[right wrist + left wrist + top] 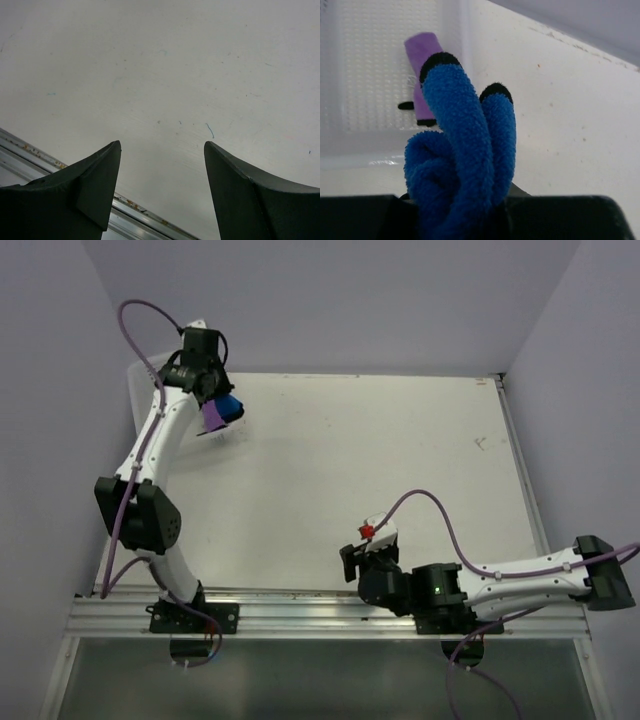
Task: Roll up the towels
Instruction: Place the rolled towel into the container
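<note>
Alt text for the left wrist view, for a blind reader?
A bright blue towel, bunched into a loose roll, fills the foreground, gripped by the left gripper. Behind it a rolled purple towel lies in a clear plastic tub on the white table.

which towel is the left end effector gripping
The blue towel, rolled up in the left end effector; the purple towel lies free in the clear tub.

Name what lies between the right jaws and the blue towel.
Only bare table; the top view shows nothing else up to the blue towel.
</note>
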Robot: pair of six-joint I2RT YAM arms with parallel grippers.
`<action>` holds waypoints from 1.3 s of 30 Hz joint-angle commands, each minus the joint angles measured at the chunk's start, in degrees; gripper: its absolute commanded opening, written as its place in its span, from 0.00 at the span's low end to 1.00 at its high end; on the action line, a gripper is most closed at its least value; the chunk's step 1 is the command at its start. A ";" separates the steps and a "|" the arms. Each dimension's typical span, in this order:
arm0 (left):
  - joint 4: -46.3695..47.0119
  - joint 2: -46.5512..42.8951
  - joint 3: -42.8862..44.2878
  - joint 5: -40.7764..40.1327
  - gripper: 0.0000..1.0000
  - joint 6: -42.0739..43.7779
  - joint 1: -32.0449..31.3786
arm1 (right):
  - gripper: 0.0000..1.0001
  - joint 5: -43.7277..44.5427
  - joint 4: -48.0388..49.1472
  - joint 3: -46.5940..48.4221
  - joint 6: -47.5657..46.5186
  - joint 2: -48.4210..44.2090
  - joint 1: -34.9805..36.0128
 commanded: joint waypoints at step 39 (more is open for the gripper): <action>-4.53 45.54 30.35 4.03 0.30 14.06 17.62 | 0.72 -26.64 17.96 -9.17 -3.48 11.90 -24.64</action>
